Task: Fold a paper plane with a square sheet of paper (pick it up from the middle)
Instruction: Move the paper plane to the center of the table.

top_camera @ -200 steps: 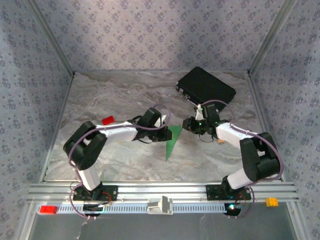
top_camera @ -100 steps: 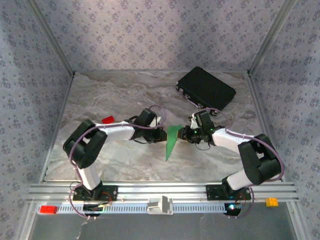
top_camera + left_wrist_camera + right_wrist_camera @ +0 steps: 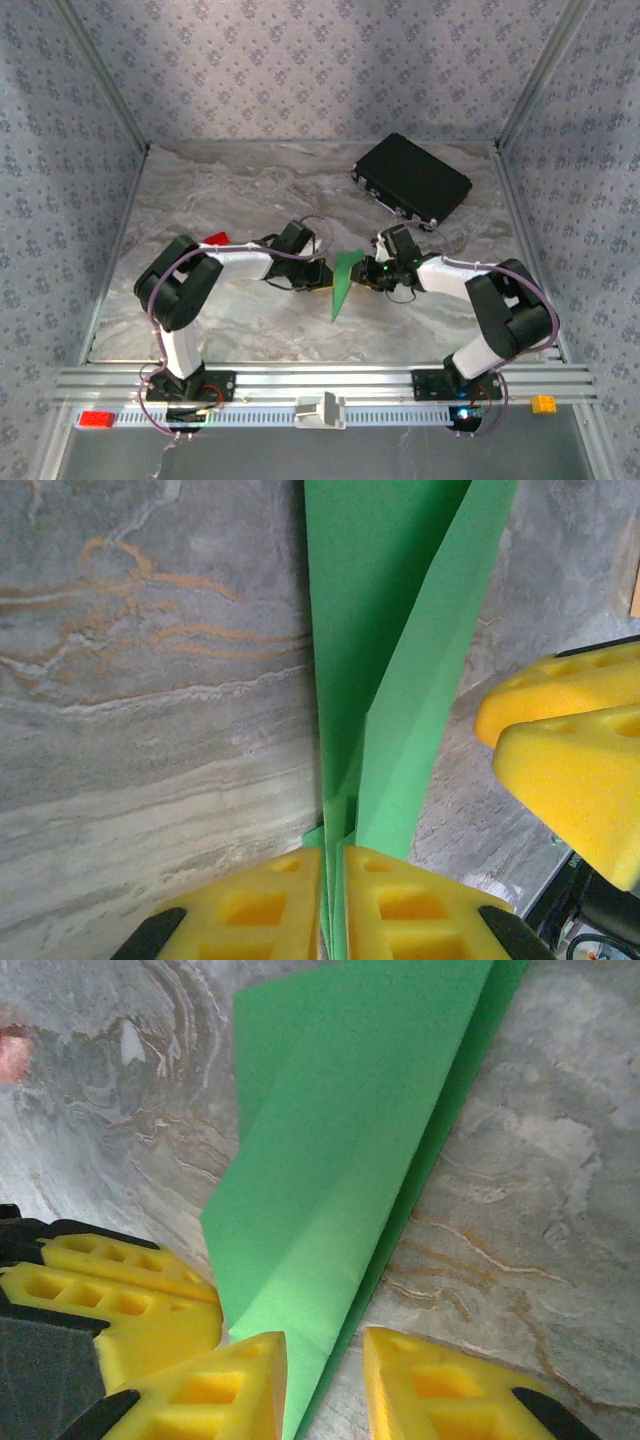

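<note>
Left gripper [image 3: 332, 900] is slightly open around the half-folded paper plane [image 3: 390, 630] while right gripper [image 3: 325, 1390] straddles its flap, jaws apart; next, likely clamp and crease.

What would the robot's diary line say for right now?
step: folding | left hand: slightly open around paper | right hand: open, straddling paper's edge | paper: creased, layers doubled
</note>
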Motion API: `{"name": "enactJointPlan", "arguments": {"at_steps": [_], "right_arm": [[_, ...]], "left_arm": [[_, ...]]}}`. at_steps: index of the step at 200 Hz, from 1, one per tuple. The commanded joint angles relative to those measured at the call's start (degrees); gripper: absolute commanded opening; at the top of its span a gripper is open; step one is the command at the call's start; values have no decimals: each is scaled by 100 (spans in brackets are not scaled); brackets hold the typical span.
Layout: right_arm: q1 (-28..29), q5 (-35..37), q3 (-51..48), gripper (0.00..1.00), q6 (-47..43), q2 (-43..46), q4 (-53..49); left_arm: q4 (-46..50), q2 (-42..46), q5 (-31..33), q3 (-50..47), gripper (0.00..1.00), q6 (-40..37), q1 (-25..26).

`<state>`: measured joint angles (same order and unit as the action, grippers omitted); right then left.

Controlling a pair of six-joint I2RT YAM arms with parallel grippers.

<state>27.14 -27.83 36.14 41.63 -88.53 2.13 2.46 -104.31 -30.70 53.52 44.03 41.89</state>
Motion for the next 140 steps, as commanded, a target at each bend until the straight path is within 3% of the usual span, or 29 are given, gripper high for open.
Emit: {"name": "enactJointPlan", "arguments": {"at_steps": [1, 140], "right_arm": [[76, -67, 95, 28, 83, -145, 62], [134, -70, -1, 25, 58, -413, 1]], "left_arm": [[102, -115, -210, 150, 16, -52, 11], [-153, -178, -565, 89, 21, -30, 37]]}}
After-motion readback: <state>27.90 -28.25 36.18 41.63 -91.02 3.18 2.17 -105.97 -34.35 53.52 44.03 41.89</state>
